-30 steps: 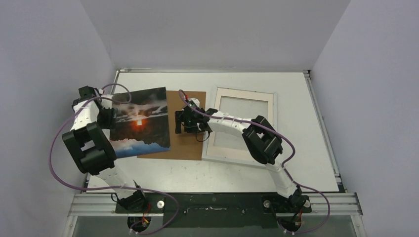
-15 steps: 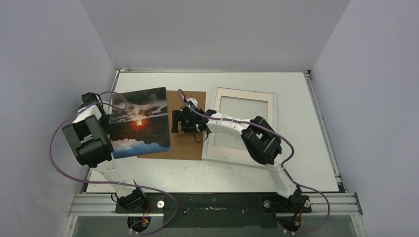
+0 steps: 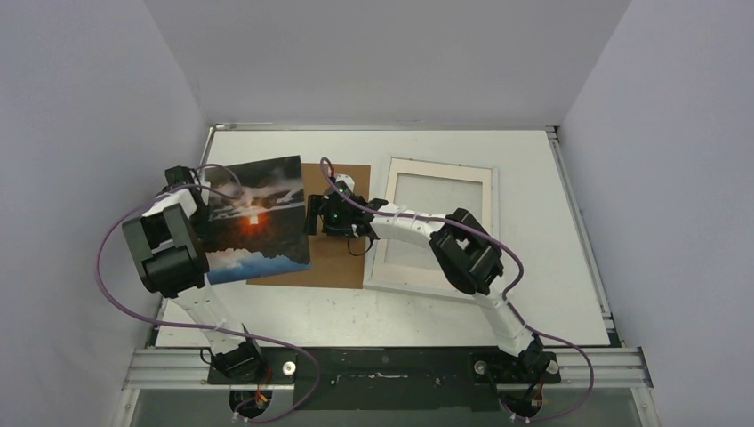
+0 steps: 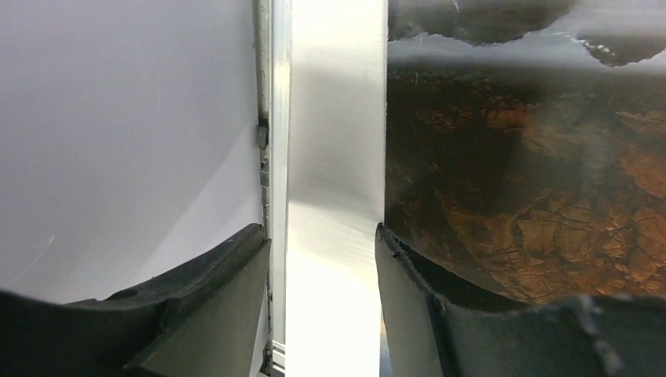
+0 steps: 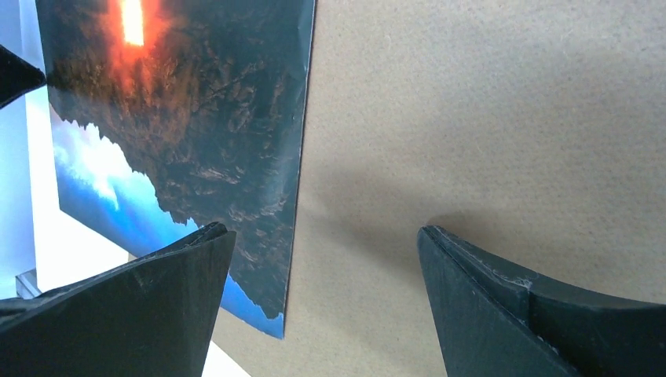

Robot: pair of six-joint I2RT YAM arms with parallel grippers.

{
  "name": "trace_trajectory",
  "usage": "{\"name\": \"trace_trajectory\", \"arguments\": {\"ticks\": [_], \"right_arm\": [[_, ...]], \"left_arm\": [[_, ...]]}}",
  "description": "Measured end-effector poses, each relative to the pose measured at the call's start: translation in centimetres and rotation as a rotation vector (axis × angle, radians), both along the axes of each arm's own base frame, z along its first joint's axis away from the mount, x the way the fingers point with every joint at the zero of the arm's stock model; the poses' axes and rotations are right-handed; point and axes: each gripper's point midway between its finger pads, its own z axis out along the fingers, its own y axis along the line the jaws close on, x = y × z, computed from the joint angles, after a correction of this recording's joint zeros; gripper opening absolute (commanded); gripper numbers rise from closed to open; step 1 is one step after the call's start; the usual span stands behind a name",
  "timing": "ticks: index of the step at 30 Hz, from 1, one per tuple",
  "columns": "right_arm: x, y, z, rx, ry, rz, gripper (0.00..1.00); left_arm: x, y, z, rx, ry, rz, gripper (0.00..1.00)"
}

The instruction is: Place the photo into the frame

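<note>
The photo (image 3: pixel 256 218), a dark sunset print, lies on the table with its right part over the brown backing board (image 3: pixel 336 253). The white-bordered frame (image 3: pixel 442 164) lies flat to the right of the board. My left gripper (image 3: pixel 201 212) is at the photo's left edge. In the left wrist view it (image 4: pixel 322 236) is open, with bare table in the gap and the photo (image 4: pixel 534 157) by the right finger. My right gripper (image 3: pixel 313 216) stands open over the photo's right edge. In the right wrist view that gripper (image 5: pixel 326 232) has one finger over the photo (image 5: pixel 181 118) and the other over the board (image 5: pixel 487 118).
The left wall stands close behind my left arm, with the table's metal edge rail (image 4: pixel 265 157) beside it. My right arm reaches across the middle and lower right part of the frame. White walls close in the table at the back and right.
My left gripper has moved down at the photo's left edge, and the photo has slid slightly right over the board. My right gripper has shifted left to the photo's right edge.
</note>
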Motion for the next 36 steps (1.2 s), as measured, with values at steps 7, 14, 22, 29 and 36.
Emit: {"name": "trace_trajectory", "arguments": {"ticks": [7,14,22,29,36], "right_arm": [[0.7,1.1,0.0,0.045,0.001,-0.011,0.90],[0.7,1.2,0.1,0.055,0.007,-0.018,0.90],[0.5,1.9,0.1,0.075,0.007,-0.012,0.90],[-0.4,3.0,0.1,0.121,0.008,0.011,0.90],[-1.7,4.3,0.7,0.233,0.074,0.041,0.90]], "left_arm": [[0.0,-1.5,-0.2,-0.005,-0.012,-0.029,0.51],[-0.4,-3.2,-0.3,-0.053,-0.022,-0.062,0.50],[-0.7,-5.9,-0.4,-0.099,-0.010,-0.121,0.50],[-0.6,-6.2,-0.5,-0.103,-0.010,-0.118,0.50],[-0.6,-6.5,-0.5,-0.104,-0.006,-0.123,0.49]]}}
